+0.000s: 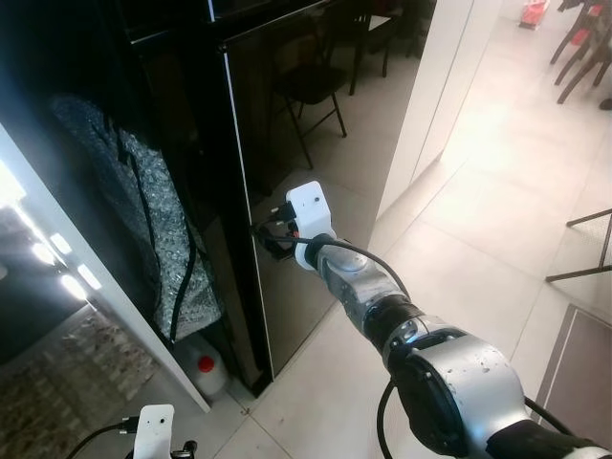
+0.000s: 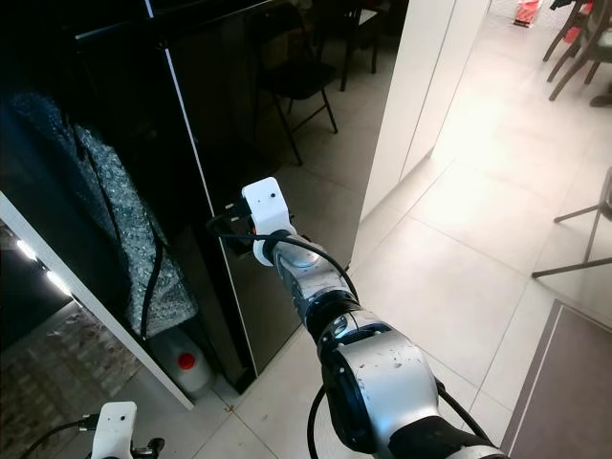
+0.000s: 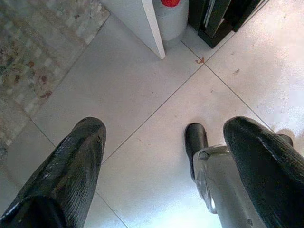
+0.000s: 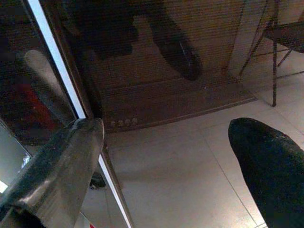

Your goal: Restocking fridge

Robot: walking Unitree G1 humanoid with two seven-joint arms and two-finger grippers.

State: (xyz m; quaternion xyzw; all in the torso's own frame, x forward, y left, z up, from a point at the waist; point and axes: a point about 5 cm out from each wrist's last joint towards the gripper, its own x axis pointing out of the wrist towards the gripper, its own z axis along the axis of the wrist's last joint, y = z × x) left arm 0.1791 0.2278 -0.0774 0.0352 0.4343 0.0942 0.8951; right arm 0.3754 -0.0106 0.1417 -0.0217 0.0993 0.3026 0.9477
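Left hand hangs low over the floor tiles, fingers spread apart, holding nothing. Near the fridge's foot, a white jug with a red cap stands on the floor. Right hand is raised at the edge of the black glossy fridge door, fingers parted, one at the door's edge strip, gripping nothing. Beside the fridge hangs a grey speckled bag. Chairs stand far beyond the fridge.
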